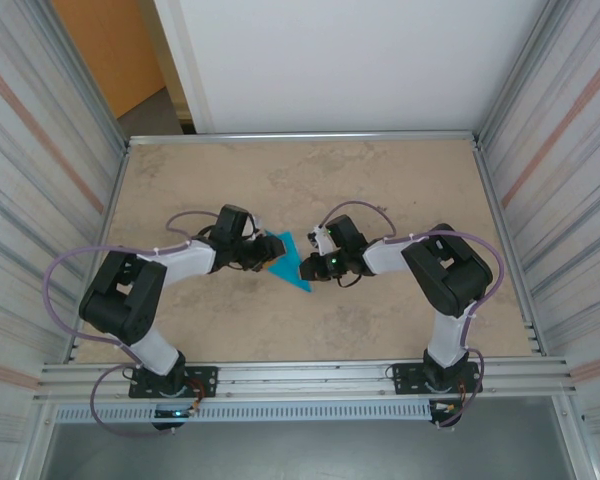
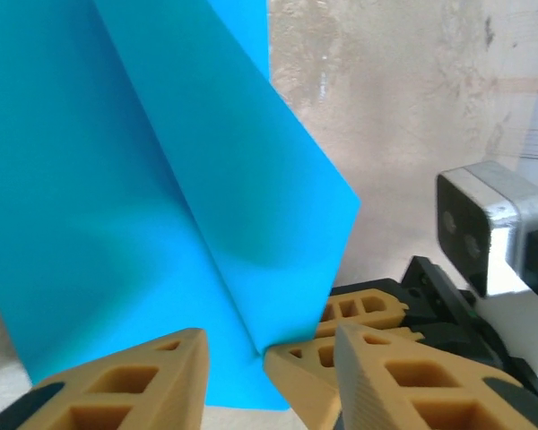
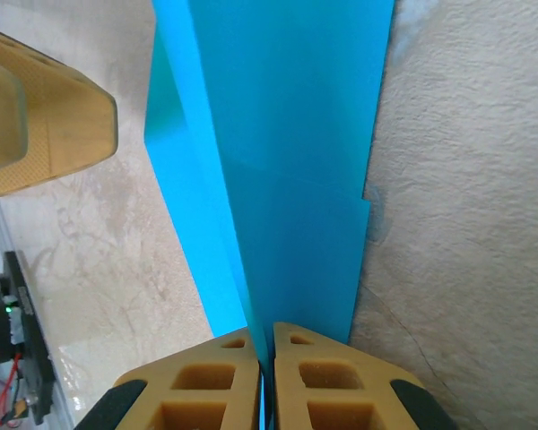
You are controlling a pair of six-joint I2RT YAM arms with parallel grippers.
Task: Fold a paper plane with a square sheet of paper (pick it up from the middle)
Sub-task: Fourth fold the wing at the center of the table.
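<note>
One pinch: right claw (image 3: 267,376) grips paper plane (image 3: 287,179) (left claw (image 2: 269,358) agape).

Teal paper (image 2: 152,179) — left claw (image 2: 269,345) spread

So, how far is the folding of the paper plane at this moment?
Done: the paper already carries long creases and layered flaps, which narrow it. In hand: the right gripper has its jaws shut on one end; the left gripper has its jaws open beside that end. Remaining: no spread wings show, so the wing folds probably remain.
</note>
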